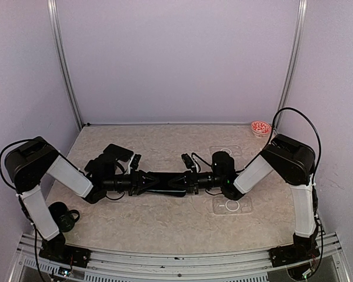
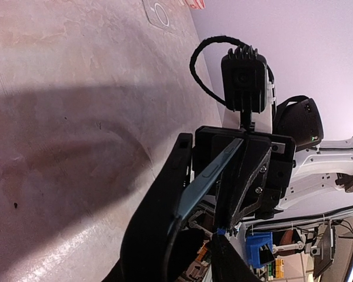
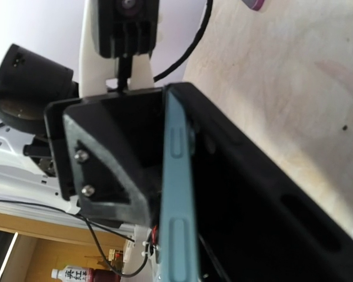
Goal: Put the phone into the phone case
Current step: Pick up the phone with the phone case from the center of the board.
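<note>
Teal-edged phone (image 3: 177,223): your right gripper (image 1: 181,183) clamps it edge-on, off the table | left gripper (image 1: 146,183) straddles its far end, grip not decidable; likely a re-grip handover | clear phone case (image 1: 231,205) lies flat behind the right gripper.

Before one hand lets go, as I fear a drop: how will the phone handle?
Probably stiff: the phone spans straight between the left hand and right hand. Possibly slippery: its edge looks smooth and thin, so one end-grip might let it pivot.
</note>
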Robot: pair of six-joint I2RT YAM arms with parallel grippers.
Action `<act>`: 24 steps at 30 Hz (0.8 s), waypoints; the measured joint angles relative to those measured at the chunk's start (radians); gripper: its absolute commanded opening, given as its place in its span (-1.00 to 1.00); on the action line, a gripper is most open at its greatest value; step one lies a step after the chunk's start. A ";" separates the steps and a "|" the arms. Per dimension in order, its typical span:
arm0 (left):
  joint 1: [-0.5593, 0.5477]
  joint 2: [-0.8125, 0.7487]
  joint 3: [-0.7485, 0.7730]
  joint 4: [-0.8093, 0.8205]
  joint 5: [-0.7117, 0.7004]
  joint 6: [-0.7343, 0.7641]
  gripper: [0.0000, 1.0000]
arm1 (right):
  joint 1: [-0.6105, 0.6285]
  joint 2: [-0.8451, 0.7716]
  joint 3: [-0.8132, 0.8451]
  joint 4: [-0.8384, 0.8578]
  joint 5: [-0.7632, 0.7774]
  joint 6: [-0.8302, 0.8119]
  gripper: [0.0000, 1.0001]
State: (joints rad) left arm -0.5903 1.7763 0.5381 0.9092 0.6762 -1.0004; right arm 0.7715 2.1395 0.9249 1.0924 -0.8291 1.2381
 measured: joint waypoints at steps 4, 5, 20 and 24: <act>0.000 0.003 -0.001 0.000 0.000 -0.001 -0.41 | -0.002 0.000 0.000 0.002 -0.005 -0.005 -1.00; 0.000 0.003 -0.001 0.002 0.001 0.000 -0.43 | -0.002 0.000 0.000 0.002 -0.006 -0.004 -1.00; 0.002 0.004 -0.006 0.038 0.017 -0.010 -0.87 | -0.010 0.000 0.000 0.016 -0.024 -0.008 -0.79; 0.002 0.005 -0.007 0.053 0.028 -0.020 -0.97 | -0.010 0.000 0.000 0.004 -0.016 -0.018 -0.55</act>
State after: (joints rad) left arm -0.5888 1.7813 0.5312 0.9619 0.7044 -1.0206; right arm 0.7616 2.1395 0.9253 1.0962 -0.8455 1.2198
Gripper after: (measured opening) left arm 0.246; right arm 0.155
